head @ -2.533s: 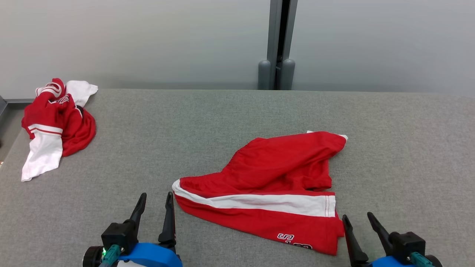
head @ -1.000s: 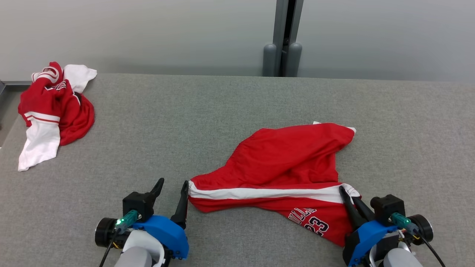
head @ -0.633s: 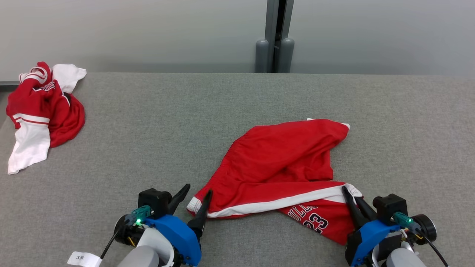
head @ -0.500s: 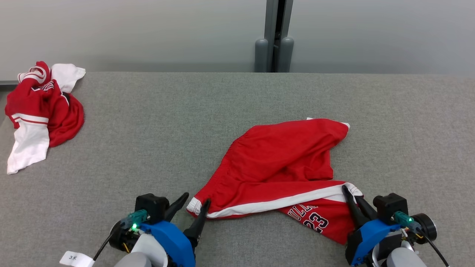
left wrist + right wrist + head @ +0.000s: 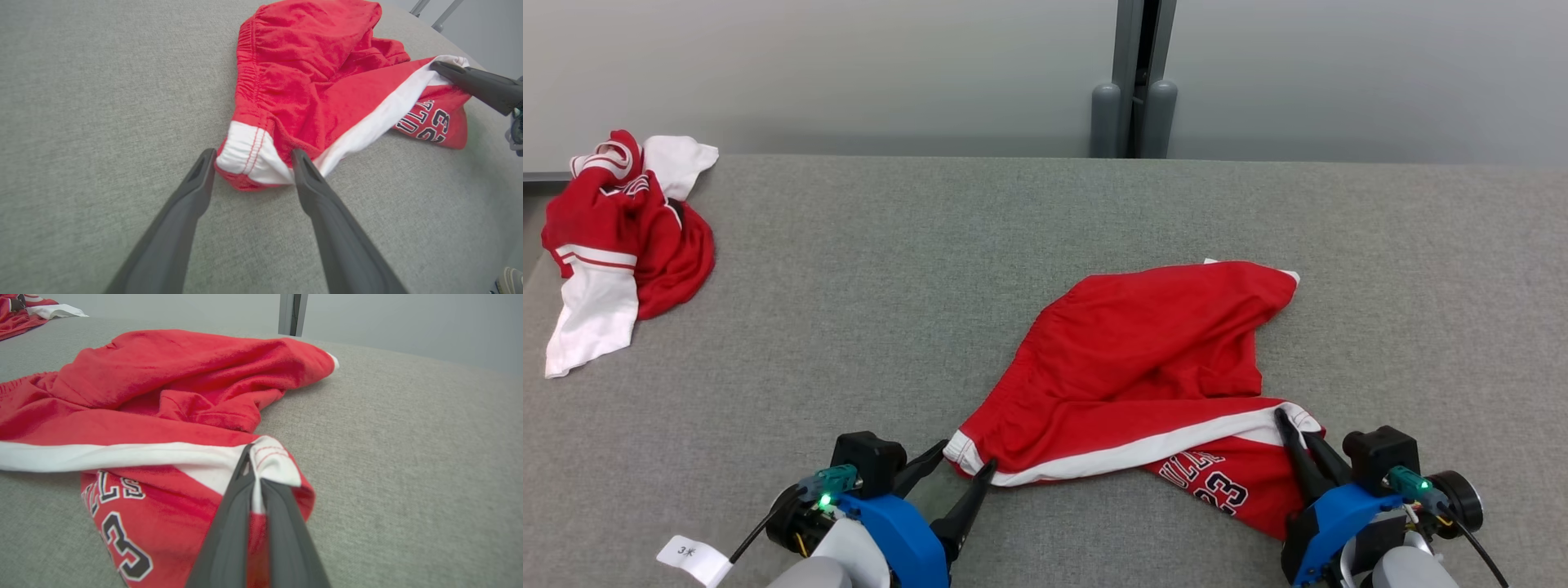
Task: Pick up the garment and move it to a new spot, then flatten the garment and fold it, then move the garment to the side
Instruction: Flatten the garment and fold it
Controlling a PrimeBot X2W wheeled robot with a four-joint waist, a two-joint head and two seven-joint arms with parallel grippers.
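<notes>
The shorts point(image 5: 1143, 359) are red with a white side stripe and a white-outlined black "23". They lie crumpled on the grey worktop point(image 5: 931, 269), right of centre. The right claw point(image 5: 1290, 418) pinches the stripe's right end, and its left end lies between the spread left claw point(image 5: 968, 456).

The red shorts point(image 5: 1160, 351) carry a black number 23 point(image 5: 1218, 493), outlined in white, near the hem; above it stand the letters "ULLS" of a partly hidden word. A white tag point(image 5: 689, 554) at the head view's lower left reads "3" and an unclear mark
</notes>
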